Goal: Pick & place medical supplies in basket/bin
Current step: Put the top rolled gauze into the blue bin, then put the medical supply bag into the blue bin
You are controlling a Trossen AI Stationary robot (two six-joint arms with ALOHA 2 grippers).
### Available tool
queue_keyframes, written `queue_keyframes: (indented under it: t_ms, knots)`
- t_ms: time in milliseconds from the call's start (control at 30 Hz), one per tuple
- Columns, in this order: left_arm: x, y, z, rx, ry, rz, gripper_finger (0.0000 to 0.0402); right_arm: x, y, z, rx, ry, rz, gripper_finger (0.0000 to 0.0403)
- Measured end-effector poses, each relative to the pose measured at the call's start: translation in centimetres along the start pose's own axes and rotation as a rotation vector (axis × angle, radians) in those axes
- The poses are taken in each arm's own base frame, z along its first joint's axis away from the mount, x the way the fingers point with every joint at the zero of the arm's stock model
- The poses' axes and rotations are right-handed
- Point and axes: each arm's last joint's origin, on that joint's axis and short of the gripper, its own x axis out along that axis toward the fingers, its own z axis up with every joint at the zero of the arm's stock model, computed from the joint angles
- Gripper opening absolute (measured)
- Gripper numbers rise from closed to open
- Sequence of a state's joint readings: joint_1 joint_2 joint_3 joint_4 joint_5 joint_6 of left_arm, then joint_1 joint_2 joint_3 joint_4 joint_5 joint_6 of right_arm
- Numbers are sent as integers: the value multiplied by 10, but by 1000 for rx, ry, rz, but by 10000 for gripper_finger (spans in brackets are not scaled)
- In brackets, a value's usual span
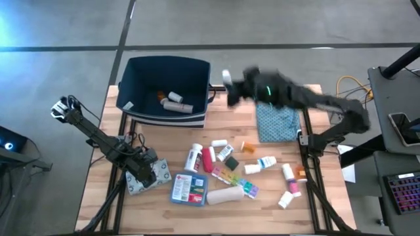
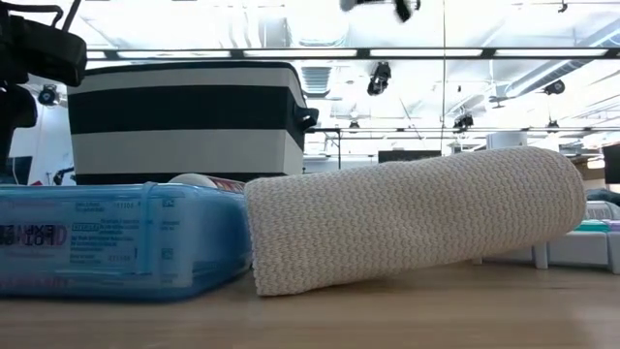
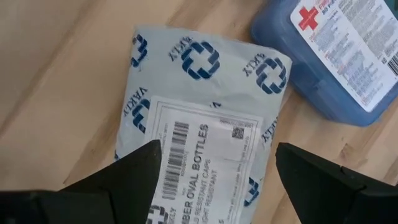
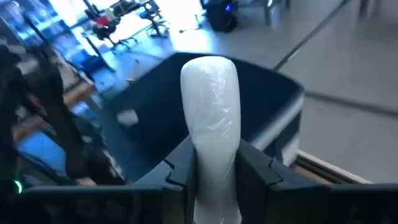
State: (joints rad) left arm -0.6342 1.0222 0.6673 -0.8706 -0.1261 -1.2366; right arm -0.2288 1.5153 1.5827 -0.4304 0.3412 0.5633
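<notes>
The navy bin (image 1: 164, 88) stands at the table's far edge with a few bottles inside; it also shows in the low view (image 2: 184, 116). My right gripper (image 1: 230, 84) hovers high beside the bin's right rim, shut on a white wrapped cylinder (image 4: 209, 93). My left gripper (image 1: 146, 177) is open above the grey packet (image 3: 205, 106) at the near left, its fingers standing over the two sides of the packet's label. The blue-red box (image 1: 189, 188), beige bandage roll (image 1: 225, 195), rainbow pill organizer (image 1: 233, 178) and several bottles lie flat on the table. My right gripper pinches the white wrapped cylinder between its two fingers (image 4: 177, 171), which sit on its lower part (image 4: 214, 168). The rounded free end (image 4: 209, 68) sticks out ahead of the fingertips toward the bin. The cylinder is lifted clear of the table.
A teal patterned pouch (image 1: 277, 123) lies right of the bin, under the right arm. White bottles (image 1: 287, 187) are scattered near the right edge. In the low view the bandage roll (image 2: 417, 218) and blue box (image 2: 116, 242) sit close to the near edge.
</notes>
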Motion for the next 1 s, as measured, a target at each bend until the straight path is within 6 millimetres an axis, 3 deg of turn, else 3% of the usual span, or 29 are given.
queue_keyframes:
  t_ms: [100, 167, 267, 333, 500, 633, 767, 867, 1000]
  knots:
    - [0, 0, 0, 0, -7, 3, 295, 57, -6, 10, -49, 93, 52, 58]
    - [0, 0, 0, -3, -7, 3, 295, 91, 2, 8, -75, 180, 144, 57]
    - [0, 0, 0, -8, -7, 2, 295, 116, 18, 18, -63, 283, 339, 81]
    - [0, 0, 0, -18, -8, 1, 295, 130, 18, 19, -58, 357, 364, 114]
    - [0, 0, 0, -34, -7, 4, 295, 163, 13, -13, -82, 476, 318, 220]
    - [0, 4, -2, -10, 26, 35, 295, 137, 16, 0, -90, 448, 315, 306]
    - [0, 15, -7, 35, 83, 158, 295, 112, 20, 13, -254, 388, 288, 367]
    - [3, 25, -11, 24, 177, 203, 295, 92, 34, 5, -358, 428, 266, 386]
    - [11, 30, -16, 55, 301, 124, 295, 59, 50, 1, -439, 484, 283, 391]
